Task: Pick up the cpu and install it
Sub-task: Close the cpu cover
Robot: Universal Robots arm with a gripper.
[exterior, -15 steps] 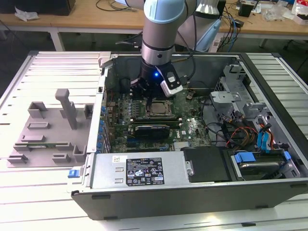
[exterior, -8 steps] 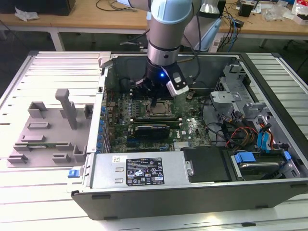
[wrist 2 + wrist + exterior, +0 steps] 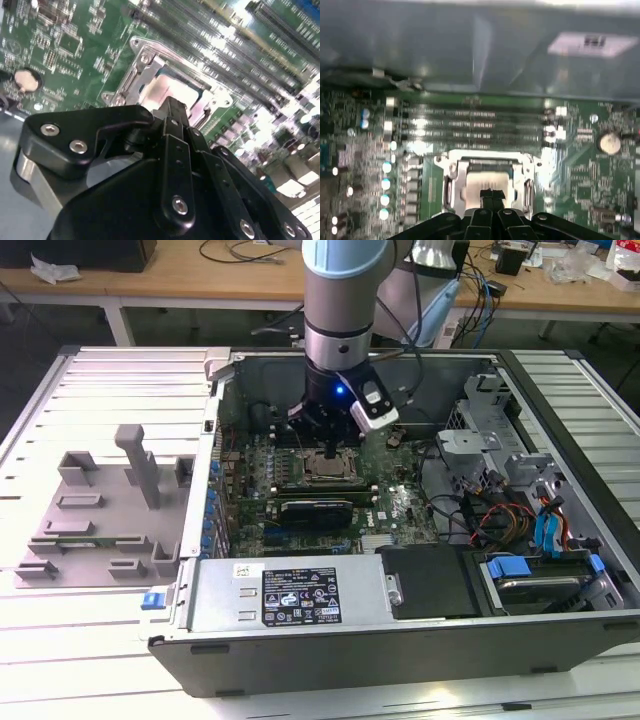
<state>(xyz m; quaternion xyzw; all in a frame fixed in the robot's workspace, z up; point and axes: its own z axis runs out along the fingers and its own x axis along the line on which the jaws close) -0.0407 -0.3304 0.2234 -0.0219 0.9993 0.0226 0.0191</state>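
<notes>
1. Holding the gripper (image 3: 489, 196) with its fingertips drawn together, clamping nothing, directly over the middle of the socket frame (image 3: 451, 186). Touching the surface below or hanging just clear of it: impossible to tell.
2. Showing the cpu (image 3: 487, 179) lying flat inside the socket frame, silver top upward, right beneath the closed fingertips in both wrist views.
3. Showing the memory slots (image 3: 470, 124) running in parallel rows just beside the socket frame, between it and the case wall (image 3: 470, 55).
4. Showing the coin cell (image 3: 610, 142) sitting on the green motherboard (image 3: 405, 505), well apart from the socket frame.
5. In the exterior view, showing the arm (image 3: 345, 300) standing upright above the socket frame, inside the open computer case (image 3: 400, 645).
6. Showing the grey fixture (image 3: 100, 510) resting on the slatted table (image 3: 110, 380) outside the computer case, well apart from the socket frame, toward the exterior view's left.
</notes>
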